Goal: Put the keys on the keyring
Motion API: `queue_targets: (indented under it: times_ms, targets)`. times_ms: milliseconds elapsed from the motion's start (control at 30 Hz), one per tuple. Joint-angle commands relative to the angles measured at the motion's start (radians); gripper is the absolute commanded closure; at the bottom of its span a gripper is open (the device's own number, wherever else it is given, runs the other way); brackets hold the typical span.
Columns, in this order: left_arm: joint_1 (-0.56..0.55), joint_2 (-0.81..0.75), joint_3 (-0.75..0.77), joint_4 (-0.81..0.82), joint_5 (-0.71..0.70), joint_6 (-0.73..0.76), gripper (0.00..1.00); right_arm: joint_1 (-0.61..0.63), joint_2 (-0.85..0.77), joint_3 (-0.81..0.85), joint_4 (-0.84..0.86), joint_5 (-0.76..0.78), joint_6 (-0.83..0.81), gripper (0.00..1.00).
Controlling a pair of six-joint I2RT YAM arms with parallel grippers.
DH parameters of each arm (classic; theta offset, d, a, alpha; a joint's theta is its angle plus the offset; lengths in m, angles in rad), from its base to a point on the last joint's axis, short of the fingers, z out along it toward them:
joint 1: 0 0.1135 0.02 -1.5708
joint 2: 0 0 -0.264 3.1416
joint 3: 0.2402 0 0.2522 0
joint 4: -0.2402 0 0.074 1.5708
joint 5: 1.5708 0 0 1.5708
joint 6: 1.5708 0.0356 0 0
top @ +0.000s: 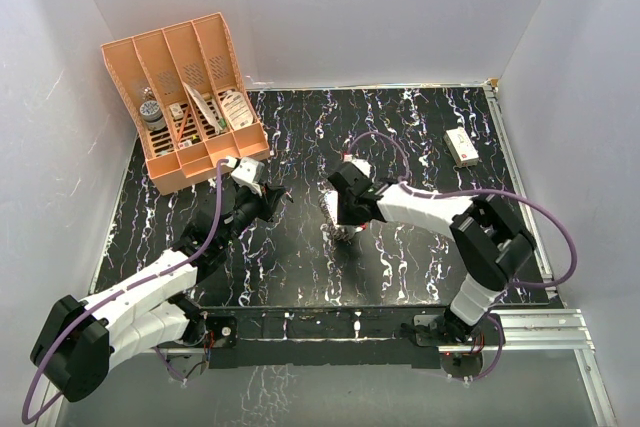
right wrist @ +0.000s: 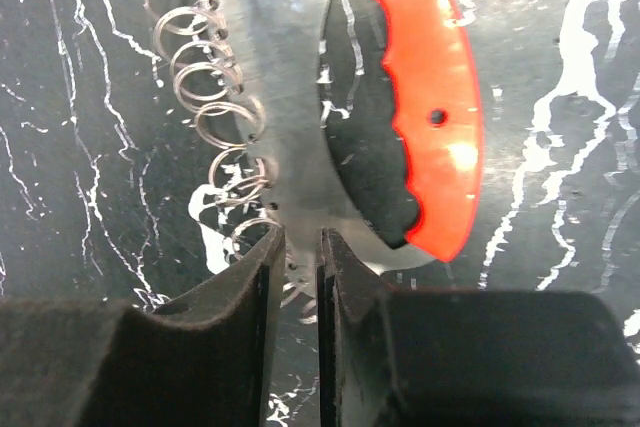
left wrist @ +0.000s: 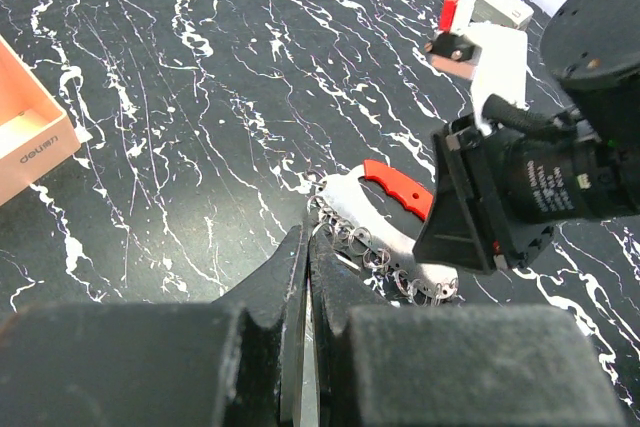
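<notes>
The keyring is a pale oval plate with a thick red crescent on one side and several small wire rings along the other. It lies mid-table. My right gripper has its fingers pressed in on the plate's near tip, with only a narrow gap between them. My left gripper is shut well above the table, left of the keyring. A thin pale sliver shows edge-on between its fingers, which I take for the keys. From above, the left gripper sits left of the right gripper.
An orange divided organiser with small items stands at the back left, its corner showing in the left wrist view. A small white box with a red mark lies at the back right. White walls enclose the black marbled table.
</notes>
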Motion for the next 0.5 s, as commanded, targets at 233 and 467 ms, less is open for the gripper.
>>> queue_targets:
  times_ms: [233,467]
  targets:
    - [-0.002,-0.008,0.000,0.029,0.011,-0.010,1.00,-0.119,-0.174,-0.047,0.068,-0.083,-0.144,0.66]
    - [-0.002,-0.001,0.003,0.026,0.012,-0.010,1.00,0.003,-0.242,-0.024,0.101,-0.215,-0.256,0.45]
